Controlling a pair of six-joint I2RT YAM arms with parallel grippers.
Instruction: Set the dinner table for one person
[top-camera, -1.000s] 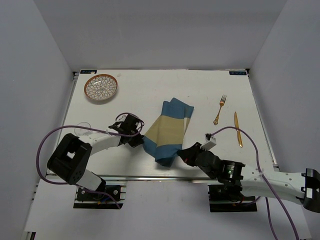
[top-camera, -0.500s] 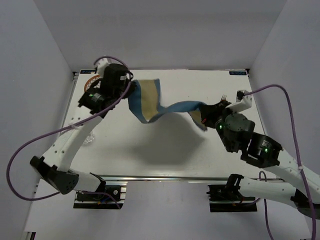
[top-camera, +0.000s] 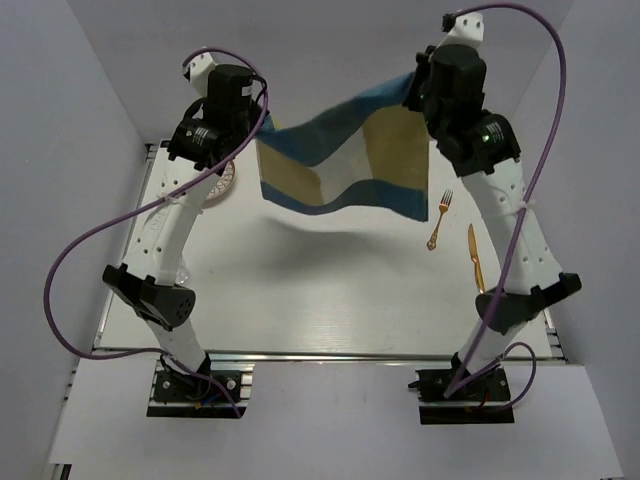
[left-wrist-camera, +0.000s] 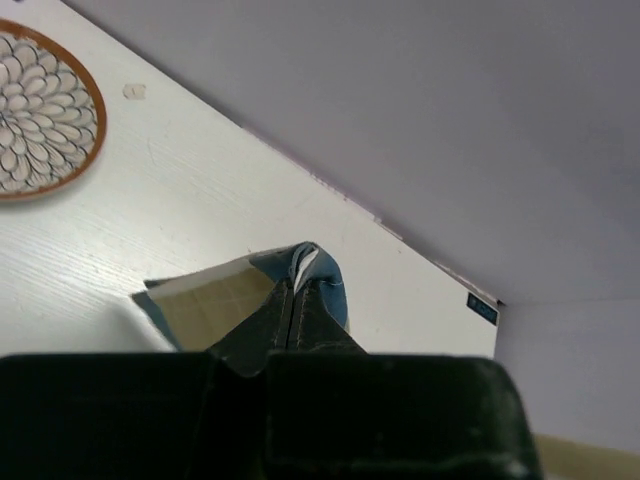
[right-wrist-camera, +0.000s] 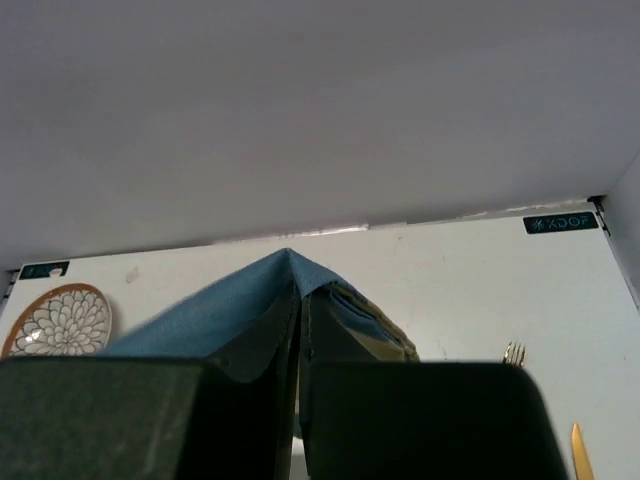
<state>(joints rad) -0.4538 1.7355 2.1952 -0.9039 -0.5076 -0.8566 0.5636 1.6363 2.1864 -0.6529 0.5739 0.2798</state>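
Note:
A blue-and-tan placemat (top-camera: 345, 165) hangs spread out high above the white dinner table (top-camera: 330, 280), held by two corners. My left gripper (top-camera: 262, 125) is shut on its left corner, seen in the left wrist view (left-wrist-camera: 300, 275). My right gripper (top-camera: 415, 92) is shut on its right corner, seen in the right wrist view (right-wrist-camera: 290, 275). A patterned plate (left-wrist-camera: 40, 115) lies at the table's far left, partly behind the left arm in the top view (top-camera: 222, 185). A gold fork (top-camera: 440, 220) and a gold knife (top-camera: 476, 258) lie at the right.
Grey walls enclose the table on three sides. A clear glass (top-camera: 182, 270) stands near the left edge, half hidden by the left arm. Purple cables loop off both arms. The fork tip (right-wrist-camera: 515, 352) and knife tip (right-wrist-camera: 581, 452) show in the right wrist view.
Both arms have risen and moved apart toward the back, lifting the placemat off the table and stretching it out flat between them.

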